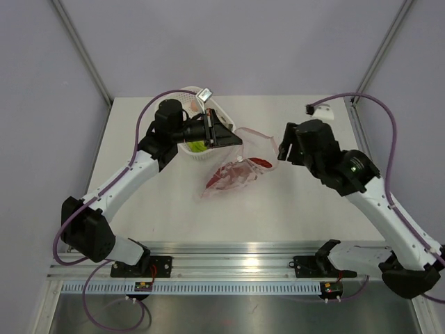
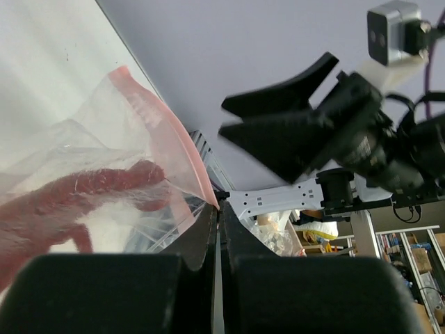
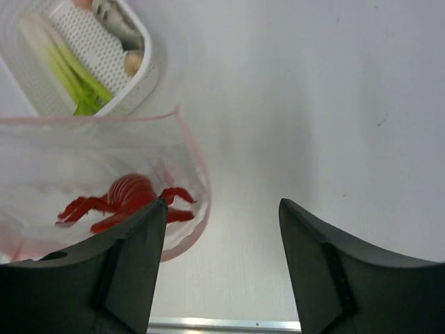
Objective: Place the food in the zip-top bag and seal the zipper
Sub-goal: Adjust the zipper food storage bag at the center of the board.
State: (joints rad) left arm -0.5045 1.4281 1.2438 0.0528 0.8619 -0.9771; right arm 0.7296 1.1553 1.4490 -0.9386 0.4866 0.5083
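The zip-top bag (image 1: pixel 236 167) hangs slanted above the table with the red lobster (image 1: pixel 231 178) inside it. My left gripper (image 1: pixel 235 137) is shut on the bag's upper corner. In the left wrist view the pink zipper (image 2: pixel 182 147) runs down into the closed left gripper (image 2: pixel 219 209). My right gripper (image 1: pixel 281 147) stands open just right of the bag's mouth, nothing between its fingers. From the right wrist, the right gripper (image 3: pixel 222 203) is open over bare table, with the bag (image 3: pixel 83 153) and lobster (image 3: pixel 128 198) to its left. The green vegetable (image 3: pixel 73 76), grey fish (image 3: pixel 115 17) and a peach piece (image 3: pixel 132 62) lie in the basket.
The white perforated basket (image 1: pixel 220 113) sits at the back of the table, under and behind my left wrist. An aluminium rail (image 1: pixel 236 247) runs along the table's near edge. Purple-grey walls enclose the table at the back and sides.
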